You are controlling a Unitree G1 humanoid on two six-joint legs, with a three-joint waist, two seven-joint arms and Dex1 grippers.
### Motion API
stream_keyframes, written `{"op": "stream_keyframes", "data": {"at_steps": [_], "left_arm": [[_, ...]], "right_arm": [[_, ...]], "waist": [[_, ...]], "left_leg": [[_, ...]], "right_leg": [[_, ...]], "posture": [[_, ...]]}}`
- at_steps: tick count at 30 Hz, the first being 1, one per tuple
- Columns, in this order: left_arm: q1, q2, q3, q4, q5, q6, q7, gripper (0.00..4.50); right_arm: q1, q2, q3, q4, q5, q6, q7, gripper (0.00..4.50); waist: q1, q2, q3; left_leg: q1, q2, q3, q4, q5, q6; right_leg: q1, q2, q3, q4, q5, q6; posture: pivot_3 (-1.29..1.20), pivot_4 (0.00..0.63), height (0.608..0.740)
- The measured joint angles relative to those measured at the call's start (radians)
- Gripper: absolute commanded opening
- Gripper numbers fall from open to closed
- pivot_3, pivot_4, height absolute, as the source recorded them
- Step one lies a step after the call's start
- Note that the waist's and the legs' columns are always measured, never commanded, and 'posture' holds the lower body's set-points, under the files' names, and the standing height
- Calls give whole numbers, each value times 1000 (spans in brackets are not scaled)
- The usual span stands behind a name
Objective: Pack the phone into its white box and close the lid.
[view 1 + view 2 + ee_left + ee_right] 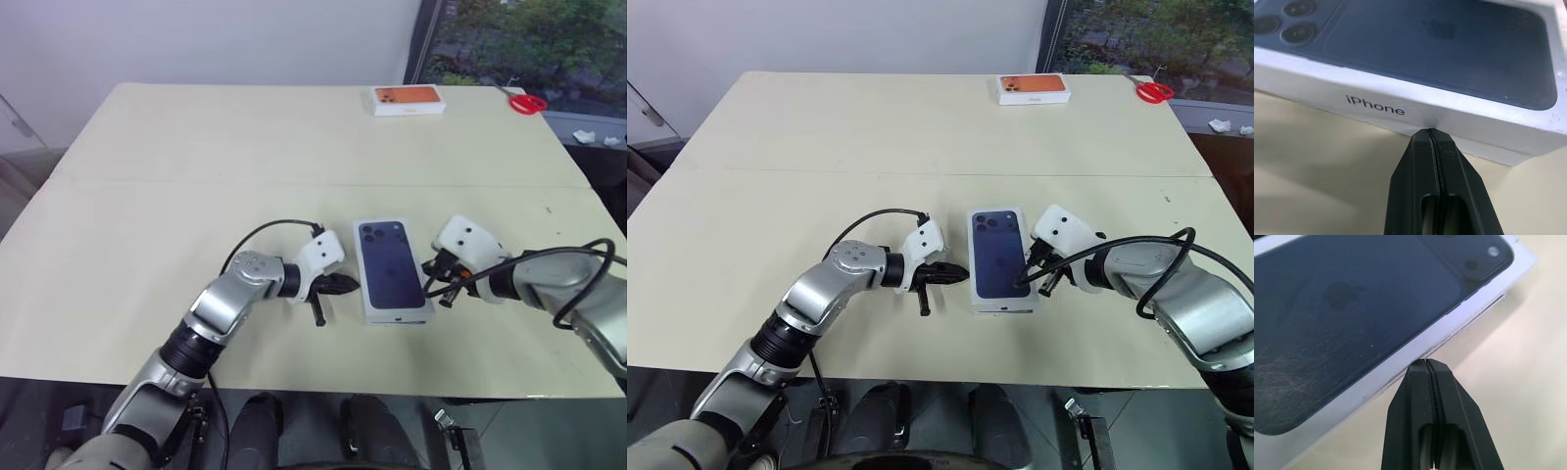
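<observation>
two claws: left claw (345,285) and right claw (434,284) flank the closed white box, one on each long side, both low over the worktop (196,157).
left claw state: fingers pressed together, nothing between them; tips at the lid's side wall just under the "iphone" lettering, contact hard to judge.
right claw state: fingers together, empty; tips at the lid's opposite long edge.
lid: the lid (393,264) sits on the box, printed dark blue phone picture facing up.
white box: the white box (1459,333) shows as a thin sliver under the lid edge in the right wrist view.
phone: hidden; cannot tell if it is inside.
far edge: white box with orange top (409,99) and red scissors (527,102), well apart from the claws.
</observation>
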Motion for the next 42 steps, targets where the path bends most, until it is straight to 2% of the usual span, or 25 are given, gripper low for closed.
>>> {"op": "stream_keyframes", "data": {"at_steps": [42], "left_arm": [[0, 16, -3, -13, 3, 1, -10, 0]], "right_arm": [[40, 30, 19, -30, -109, 2, 42, 27]], "waist": [[0, 0, 0]], "left_leg": [[0, 0, 0, 0, 0, 0]], "right_leg": [[0, 0, 0, 1, 0, 0]], "posture": [[0, 150, 731]]}}
